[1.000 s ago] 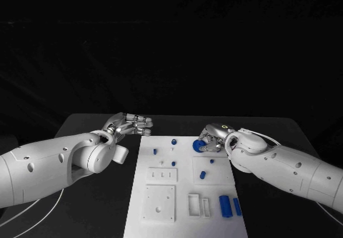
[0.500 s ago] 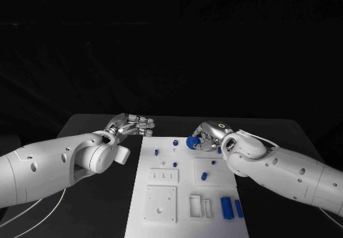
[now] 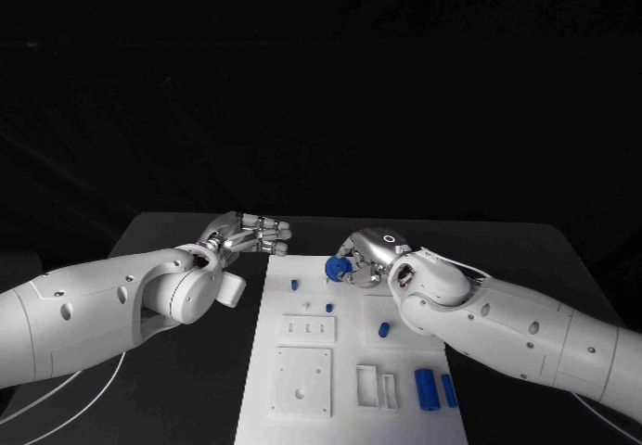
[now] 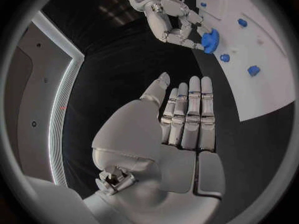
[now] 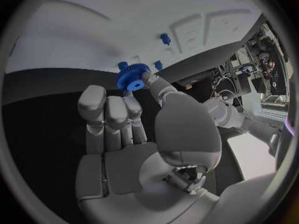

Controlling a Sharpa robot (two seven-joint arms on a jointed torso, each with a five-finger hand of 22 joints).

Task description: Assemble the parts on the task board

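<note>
My right hand (image 3: 369, 256) hovers over the far end of the white task board (image 3: 351, 345) and pinches a blue gear (image 3: 338, 267) between thumb and fingers. The right wrist view shows the gear (image 5: 132, 77) at the fingertips, just above the board (image 5: 93, 30) and close to small blue pegs (image 5: 164, 38). Off the board's far left corner, my left hand (image 3: 249, 232) hangs over the table with straight fingers and holds nothing. In the left wrist view that hand (image 4: 186, 115) is flat, and beyond it the right hand (image 4: 169, 16) holds the gear (image 4: 209, 40).
Small blue pegs (image 3: 292, 283) (image 3: 329, 306) and a short blue piece (image 3: 384, 328) stand on the board. Two blue cylinders (image 3: 424, 387) lie at its near right corner beside narrow slots (image 3: 364, 384). Square recessed plates (image 3: 300, 378) take up its near left. Black table (image 3: 174, 232) surrounds it.
My right hand has carried the blue gear leftward across the board's far end, from right of centre towards the middle. The left hand has stayed in place.
</note>
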